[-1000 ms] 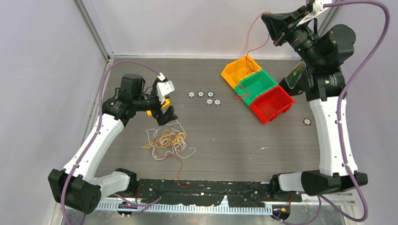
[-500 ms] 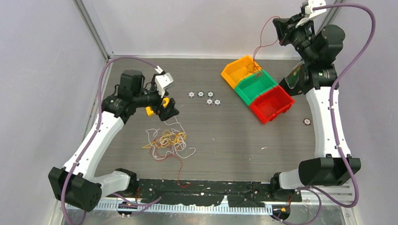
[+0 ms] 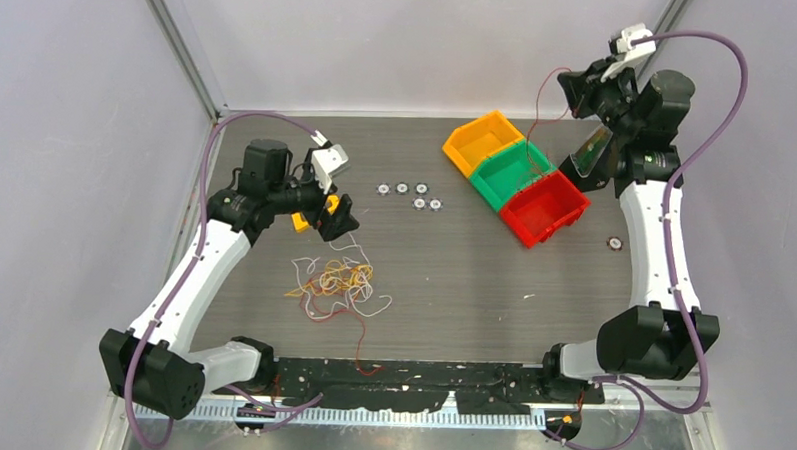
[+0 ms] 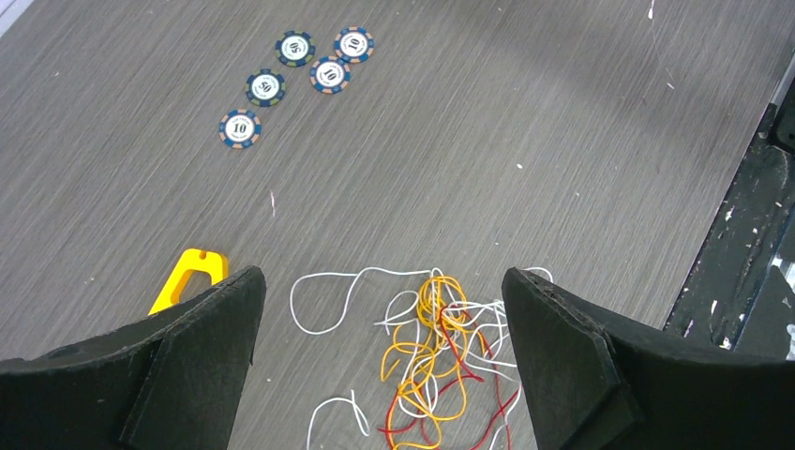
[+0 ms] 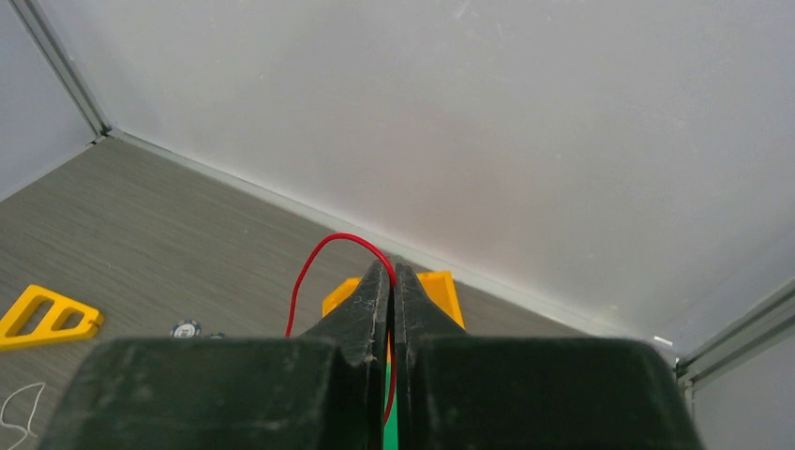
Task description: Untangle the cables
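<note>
1. At the near edge, a black rail (image 3: 419,376) fronts the table (image 3: 452,287). One red strand trails from the tangle toward it.
2. The cables (image 3: 334,283) lie in a loose heap of yellow-orange, white and red on the table's left half.
3. The left gripper (image 3: 337,215) hovers just beyond that heap with its jaws spread wide and nothing between them. In its wrist view the tangle (image 4: 436,366) lies below, between the fingers. A yellow plastic piece (image 4: 190,277) sits beside it.
4. Farther on are five blue-rimmed poker chips (image 4: 296,84). The legible ones are printed "10" and "50".
5. An orange bin (image 3: 475,140), a green bin (image 3: 512,169) and a red bin (image 3: 545,208) touch in a diagonal row. A lone chip (image 3: 615,243) lies right of the red one.
6. The right gripper (image 3: 569,91) is raised at the far right corner, with its jaws clenched on a red cable (image 3: 537,105) that hangs toward the green bin.
7. The tabletop is dark grey wood-grain, flecked with white marks. Pale walls (image 3: 401,45) with metal corner posts enclose it.
</note>
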Robot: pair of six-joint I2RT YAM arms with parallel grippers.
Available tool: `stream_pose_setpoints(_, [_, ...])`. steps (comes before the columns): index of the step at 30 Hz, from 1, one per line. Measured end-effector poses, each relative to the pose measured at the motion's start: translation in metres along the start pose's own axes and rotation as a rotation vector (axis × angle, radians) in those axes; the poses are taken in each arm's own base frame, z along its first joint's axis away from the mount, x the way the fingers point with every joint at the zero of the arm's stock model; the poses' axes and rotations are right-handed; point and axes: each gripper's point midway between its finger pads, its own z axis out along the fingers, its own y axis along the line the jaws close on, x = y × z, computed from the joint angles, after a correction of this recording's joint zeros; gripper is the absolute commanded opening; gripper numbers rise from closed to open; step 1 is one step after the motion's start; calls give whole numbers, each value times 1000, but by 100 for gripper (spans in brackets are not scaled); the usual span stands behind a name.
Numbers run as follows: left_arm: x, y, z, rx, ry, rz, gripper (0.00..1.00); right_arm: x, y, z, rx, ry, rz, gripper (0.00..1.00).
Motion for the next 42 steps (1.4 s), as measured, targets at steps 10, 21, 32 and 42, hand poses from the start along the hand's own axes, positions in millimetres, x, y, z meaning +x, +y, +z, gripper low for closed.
stream_pose_setpoints(10, [3, 1, 2, 5, 9, -8, 99, 45, -27, -34, 73, 94, -26, 5])
stream_pose_setpoints(21, [7, 0, 4, 10, 26, -21, 100, 107, -63, -62, 148, 236, -57, 5])
stream_pose_setpoints(32, [27, 7, 7, -22, 110, -62, 99, 221, -78, -55, 118, 502, -93, 5])
stream_pose_setpoints(42, [47, 12, 1, -67, 194, -69, 100, 337, -46, -63, -18, 817, -104, 6])
